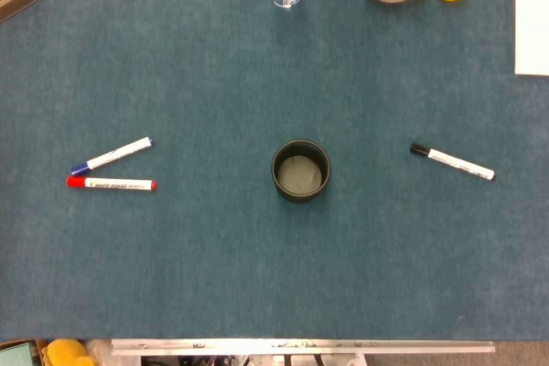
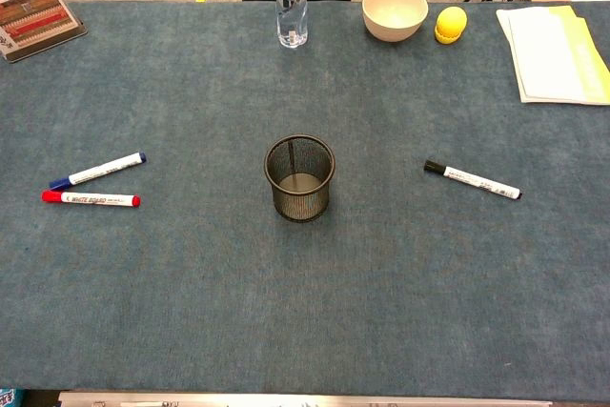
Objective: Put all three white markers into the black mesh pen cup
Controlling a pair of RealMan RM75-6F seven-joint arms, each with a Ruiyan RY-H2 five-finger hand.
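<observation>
Three markers [image 2: 91, 170] lie w/ cup [image 2: 299, 178] between, apart.

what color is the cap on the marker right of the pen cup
Black, clearest in the chest view.

Overhead view of a blue-carpeted table [image 1: 214, 66]: black mesh pen cup [image 1: 301, 171] upright at centre; blue-capped marker [image 1: 111, 156] and red-capped marker [image 1: 111, 183] lying near each other at left; black-capped marker [image 1: 452, 161] at right, well apart from the cup.
</observation>
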